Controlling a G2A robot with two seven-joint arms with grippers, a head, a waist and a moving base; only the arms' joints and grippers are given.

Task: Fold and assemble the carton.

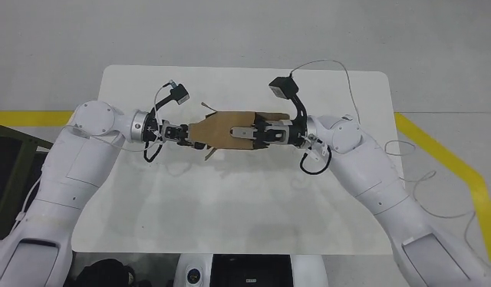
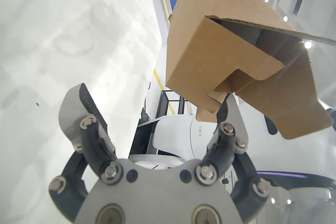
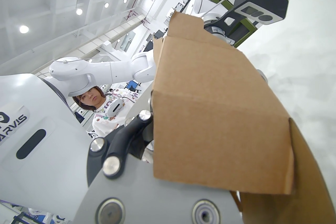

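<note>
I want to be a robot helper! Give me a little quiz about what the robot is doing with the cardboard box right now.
1. True or false: the left gripper is wide open.
2. Which one grips the carton? A) the left gripper B) the right gripper C) a person's hand
3. Fill the gap: the carton is held up above a ____ table.

Key: 1 true. 2 B. 3 white.
</note>
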